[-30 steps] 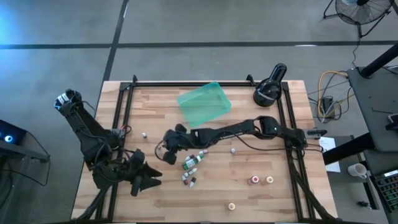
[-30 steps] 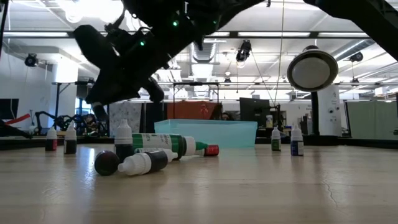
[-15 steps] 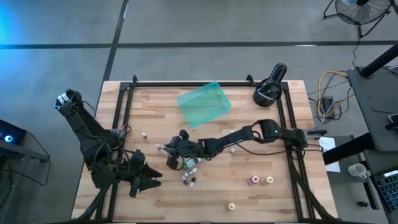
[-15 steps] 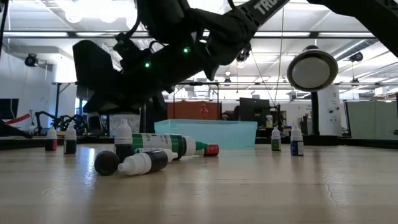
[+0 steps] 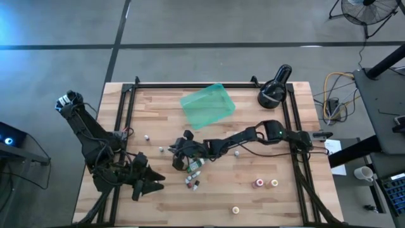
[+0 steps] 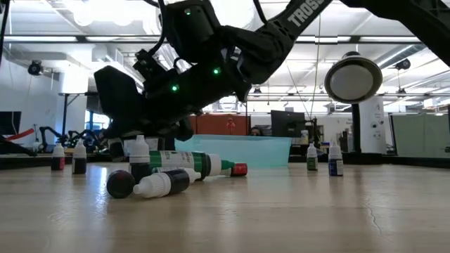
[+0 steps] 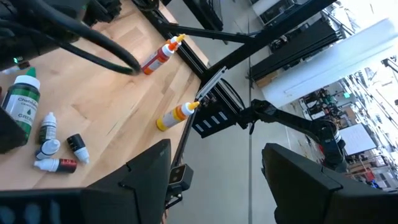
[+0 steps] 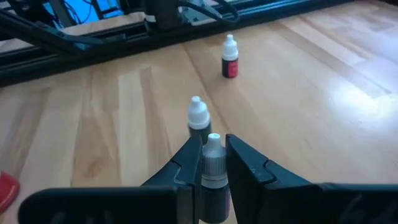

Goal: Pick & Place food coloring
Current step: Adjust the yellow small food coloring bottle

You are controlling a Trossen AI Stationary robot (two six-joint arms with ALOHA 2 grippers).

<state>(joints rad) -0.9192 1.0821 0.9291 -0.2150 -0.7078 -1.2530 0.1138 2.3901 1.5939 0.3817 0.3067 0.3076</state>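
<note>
Overhead, the wooden tabletop point(image 5: 253, 202) carries a translucent teal tray point(image 5: 207, 105) near its far edge and a black round lamp-like device point(image 5: 274, 92) at the far right corner. The right arm reaches across the middle, its tool point(image 5: 178, 159) low over a cluster of food coloring bottles point(image 5: 193, 172) that lie just in front of the tray. Two more bottles point(image 5: 266, 183) stand toward the right side, one point(image 5: 235, 209) near the front edge, and two small ones stand toward the left. The left arm waits folded at the front left corner, its tool point(image 5: 149, 182) spread apart and holding nothing.

At table height, the right arm's dark body point(image 6: 176, 77) hangs over an upright bottle point(image 6: 140, 156). Beside it a larger green bottle point(image 6: 190, 163) lies on its side, with a dark one point(image 6: 156, 184) lying in front. Two bottles point(image 6: 69, 157) stand far left and two point(image 6: 323, 157) at right.

From the left wrist, the left tool's fingers point(image 7: 143, 180) stand wide apart, and a green-labelled bottle point(image 7: 25, 99) plus small fallen ones point(image 7: 56, 149) show on the wood.

From the right wrist, the right tool point(image 8: 212, 163) is clamped on a white-capped dark bottle point(image 8: 214, 186); another bottle point(image 8: 198, 116) stands just beyond it and a red one point(image 8: 229, 57) farther off.
</note>
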